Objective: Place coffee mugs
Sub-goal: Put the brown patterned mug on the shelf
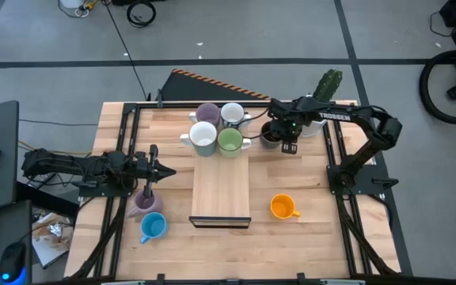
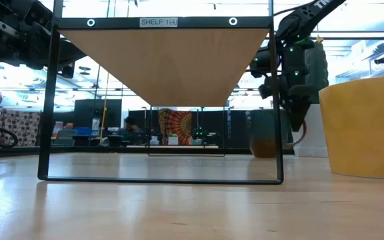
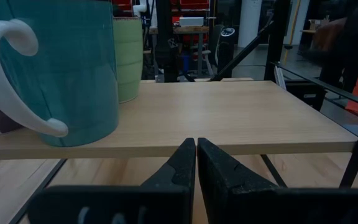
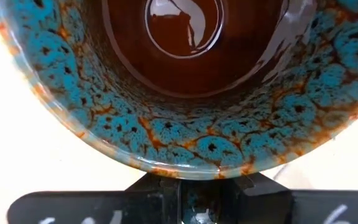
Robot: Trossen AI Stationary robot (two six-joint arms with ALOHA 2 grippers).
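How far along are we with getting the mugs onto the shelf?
Four mugs stand on the shelf. In hand: the right end effector is shut on the dark brown mug. Left on the table: orange mug, blue mug, purple mug near the idle left end effector.

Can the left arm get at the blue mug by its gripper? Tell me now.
Probably yes: the blue mug stands beside the shut left gripper on bare table, with only a purple mug between; the jaws must open first.

The dark brown mug [image 4: 185, 74] has wet-glossy ceramic glaze, mottled turquoise and rust inside the rim. The tabletop [image 1: 307, 237] and shelf [image 1: 221, 190] are pale, smooth, satin wood. The shelf frame [image 2: 45, 100] is matt black metal.
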